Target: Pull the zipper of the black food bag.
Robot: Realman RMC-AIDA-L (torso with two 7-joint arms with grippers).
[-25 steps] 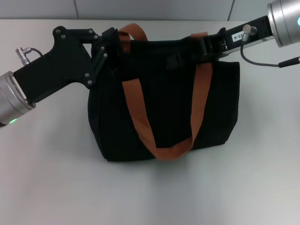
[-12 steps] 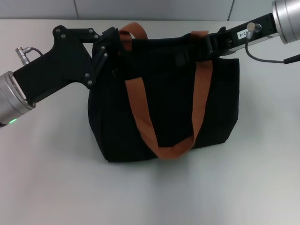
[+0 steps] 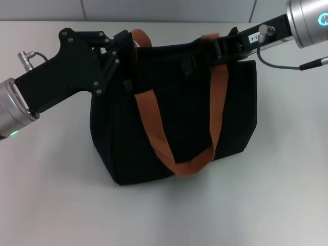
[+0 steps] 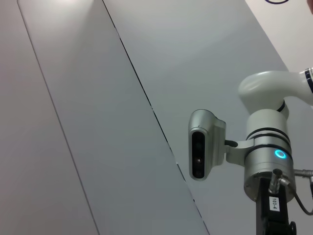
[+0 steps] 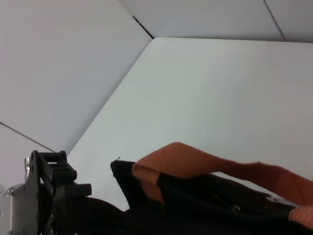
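The black food bag (image 3: 174, 118) stands upright mid-table, one rust-orange strap (image 3: 154, 128) hanging down its front. My left gripper (image 3: 124, 51) is shut on the bag's top left corner beside the far strap. My right gripper (image 3: 192, 64) reaches in from the right along the top edge and is part open there at the zipper. The pull tab is hidden between the dark fingers. The right wrist view shows the bag's top (image 5: 195, 205), an orange strap (image 5: 186, 159) and the left gripper (image 5: 54, 196) beyond it.
The bag stands on a white table (image 3: 51, 195) with bare surface in front and to both sides. A grey panelled wall (image 3: 169, 9) runs behind. The left wrist view shows only the wall and my right arm (image 4: 266, 166).
My right gripper has hardly moved along the bag's top edge. The bag's top has shifted left and its left side has bulged out. The left gripper has stayed put.
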